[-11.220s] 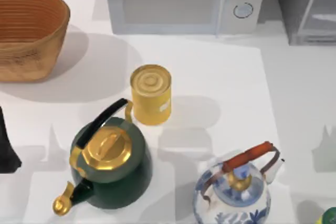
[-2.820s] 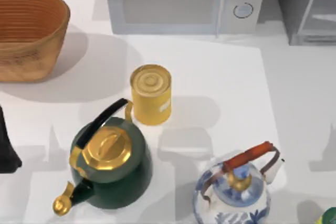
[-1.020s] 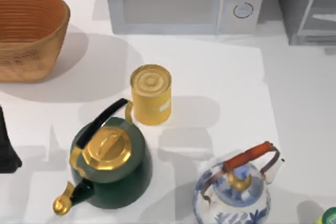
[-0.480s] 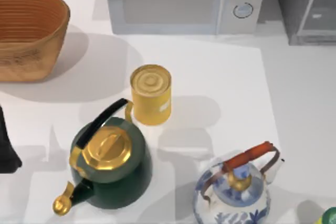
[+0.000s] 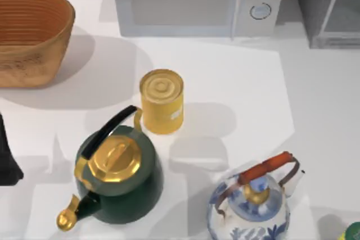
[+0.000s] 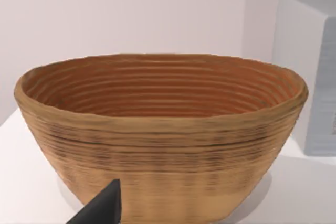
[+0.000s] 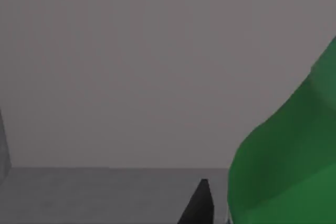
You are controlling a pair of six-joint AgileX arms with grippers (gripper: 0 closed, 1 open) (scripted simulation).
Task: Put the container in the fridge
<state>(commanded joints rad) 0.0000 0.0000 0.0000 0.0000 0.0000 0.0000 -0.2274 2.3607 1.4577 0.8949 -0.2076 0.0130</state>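
Observation:
The fridge (image 5: 329,4) is the dark grey box with a pale-framed glass door at the table's back right. In the right wrist view a green rounded body (image 7: 289,156), probably the container, looms very close. It lies beside one dark fingertip (image 7: 200,205) of my right gripper, in front of plain grey walls and a grey floor. Whether that gripper holds it is unclear. My left arm (image 5: 7,161) rests at the table's left edge, and its dark fingertip (image 6: 102,208) points at the wicker basket (image 6: 157,129).
A white microwave (image 5: 197,1) stands at the back, left of the fridge. A yellow can (image 5: 162,100), a green and gold kettle (image 5: 115,172) and a blue-white teapot (image 5: 253,200) crowd the middle and front. A green thing (image 5: 353,232) peeks in at the front right corner.
Shadows on the right side of the table have shifted and faded. A pale patch behind the fridge's glass door is gone. The things on the table have not moved.

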